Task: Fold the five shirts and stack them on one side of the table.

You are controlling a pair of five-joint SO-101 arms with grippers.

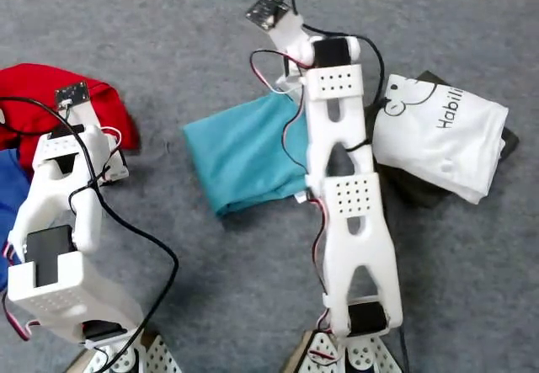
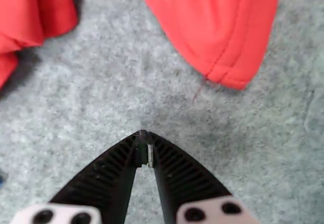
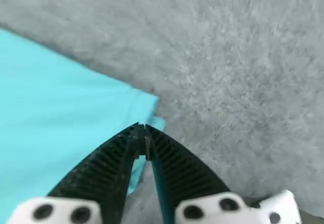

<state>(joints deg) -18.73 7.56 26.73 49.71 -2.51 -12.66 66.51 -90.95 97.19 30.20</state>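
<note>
A folded teal shirt (image 1: 240,150) lies mid-table. My right gripper (image 1: 285,87) is shut, with its tips (image 3: 143,133) right at the far corner of the teal shirt (image 3: 61,113); I cannot tell whether cloth is pinched. To the right, a folded white shirt (image 1: 438,133) rests on a dark shirt (image 1: 413,189). At the left edge a crumpled red shirt (image 1: 34,95) lies beside a blue shirt (image 1: 10,188). Over bare felt just short of the red shirt (image 2: 217,27), my left gripper (image 1: 116,164) (image 2: 144,140) is shut and holds nothing.
Grey felt (image 1: 210,289) covers the whole table, with bare room in front between the arm bases and along the back. Black and red cables (image 1: 143,238) loop from both arms over the felt.
</note>
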